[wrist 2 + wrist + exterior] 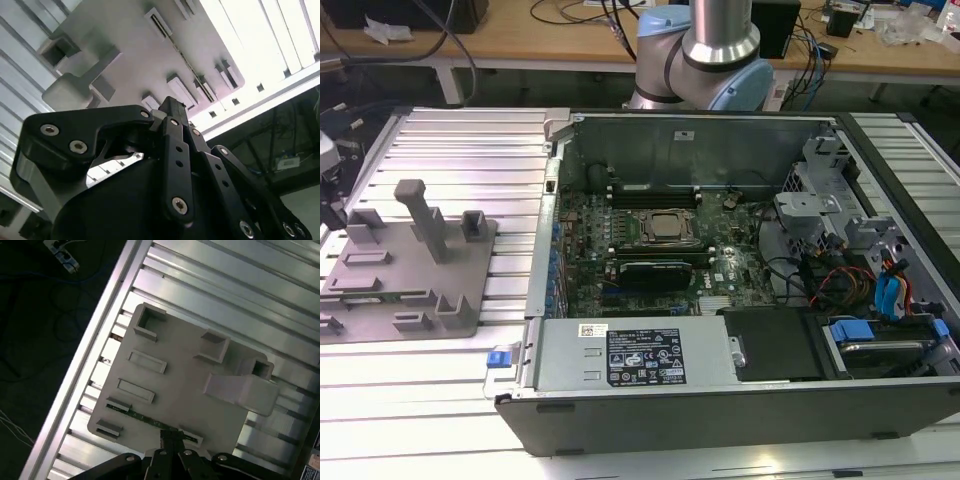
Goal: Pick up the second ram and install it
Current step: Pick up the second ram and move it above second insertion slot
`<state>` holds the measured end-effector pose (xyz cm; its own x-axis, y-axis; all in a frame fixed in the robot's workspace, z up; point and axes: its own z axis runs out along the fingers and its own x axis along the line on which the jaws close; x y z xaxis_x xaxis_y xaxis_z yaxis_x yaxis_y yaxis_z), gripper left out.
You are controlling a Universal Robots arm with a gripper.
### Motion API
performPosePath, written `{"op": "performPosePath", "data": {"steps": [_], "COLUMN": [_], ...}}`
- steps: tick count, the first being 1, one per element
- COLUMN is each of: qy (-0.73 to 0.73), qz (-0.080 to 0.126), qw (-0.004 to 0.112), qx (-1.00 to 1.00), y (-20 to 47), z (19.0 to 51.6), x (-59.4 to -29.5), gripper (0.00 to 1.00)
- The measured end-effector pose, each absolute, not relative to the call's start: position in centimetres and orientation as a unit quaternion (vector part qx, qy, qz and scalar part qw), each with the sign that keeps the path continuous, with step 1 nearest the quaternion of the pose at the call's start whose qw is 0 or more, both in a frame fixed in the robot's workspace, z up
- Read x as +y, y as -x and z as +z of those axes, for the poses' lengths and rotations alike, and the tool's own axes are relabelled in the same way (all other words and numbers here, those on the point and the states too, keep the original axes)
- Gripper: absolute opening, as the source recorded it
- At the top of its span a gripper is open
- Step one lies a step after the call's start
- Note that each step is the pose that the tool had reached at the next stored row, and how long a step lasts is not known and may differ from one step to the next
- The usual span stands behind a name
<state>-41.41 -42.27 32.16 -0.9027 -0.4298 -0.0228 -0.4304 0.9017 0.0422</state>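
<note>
While the gripper (171,433) is hovering at one edge of the grey tray (185,390), its fingers are pressing together on nothing. The second ram (142,415) is standing on its edge in the tray's slot along that edge, just ahead of the tips, its long axis running across them. The tray's other pockets are looking empty.

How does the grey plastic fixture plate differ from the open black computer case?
The grey plastic fixture plate lies flat and low, carrying posts and slots; the open black computer case is far larger, walled, holding a green motherboard. Both rest on the ribbed aluminium table.
</note>
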Motion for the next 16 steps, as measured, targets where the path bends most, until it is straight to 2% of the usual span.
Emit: {"op": "performPosePath", "data": {"steps": [16], "qy": [0.417], "qz": [0.024], "qw": [0.002], "qx": [0.909], "y": [41.41], "z": [32.09], "x": [-42.27], "gripper": [0.08]}}
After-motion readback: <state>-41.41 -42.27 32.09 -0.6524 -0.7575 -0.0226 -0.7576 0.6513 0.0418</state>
